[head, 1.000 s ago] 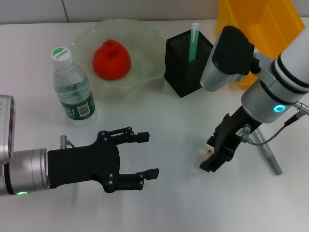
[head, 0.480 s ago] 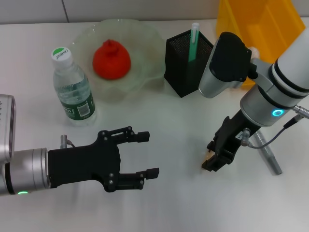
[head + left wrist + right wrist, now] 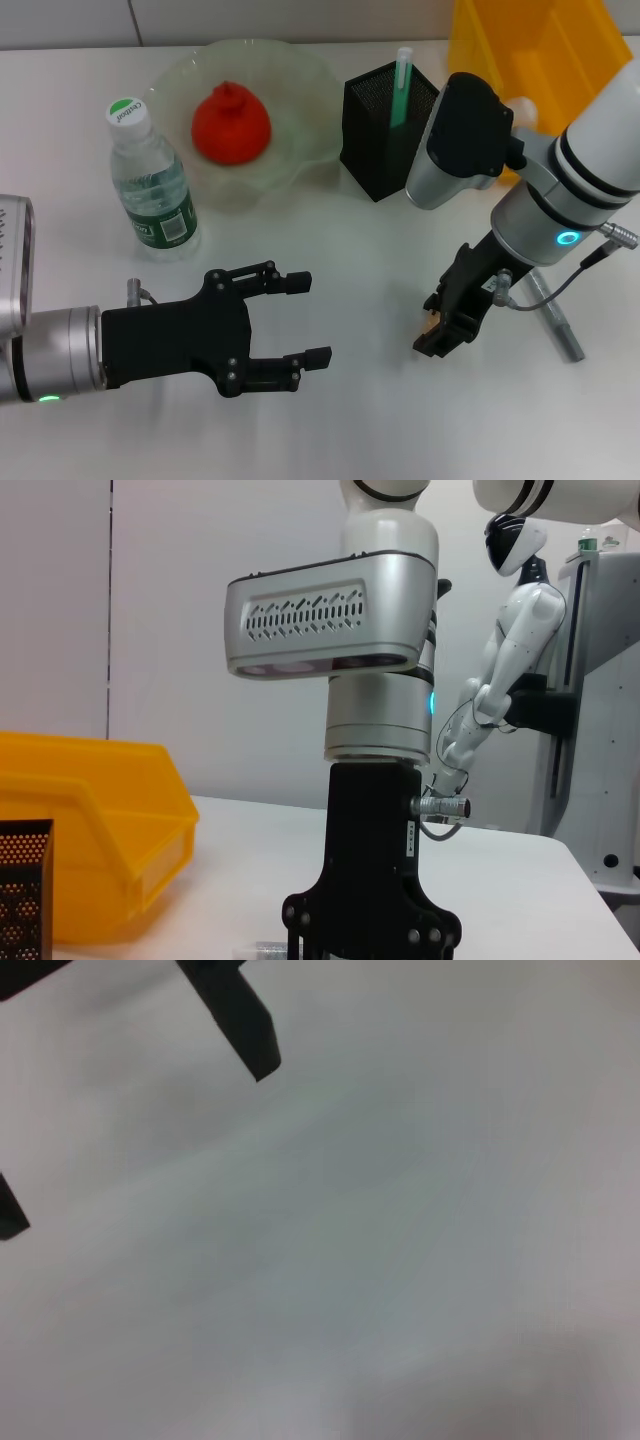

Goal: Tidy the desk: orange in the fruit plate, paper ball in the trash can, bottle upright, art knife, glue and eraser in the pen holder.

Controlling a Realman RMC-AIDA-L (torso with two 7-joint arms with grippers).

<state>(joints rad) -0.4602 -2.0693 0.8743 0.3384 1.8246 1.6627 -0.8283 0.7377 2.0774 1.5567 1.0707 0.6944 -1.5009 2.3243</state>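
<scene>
Now the right pincer (image 3: 437, 335), having crept slightly left over the last second, stays low over the table (image 3: 370, 420) with what looks like the tan eraser (image 3: 430, 320) between its tips, while the left pincer (image 3: 305, 320) waits wide open and empty.

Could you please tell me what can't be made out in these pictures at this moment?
- Eraser: head view, hidden behind the right claw; whether it is gripped is unclear.
- Trash can: cut off by the head view's edge, so its contents are unseen.
- Pen holder: mesh walls hide what lies inside besides the green stick.
- Right wrist view: only blurred table.
</scene>
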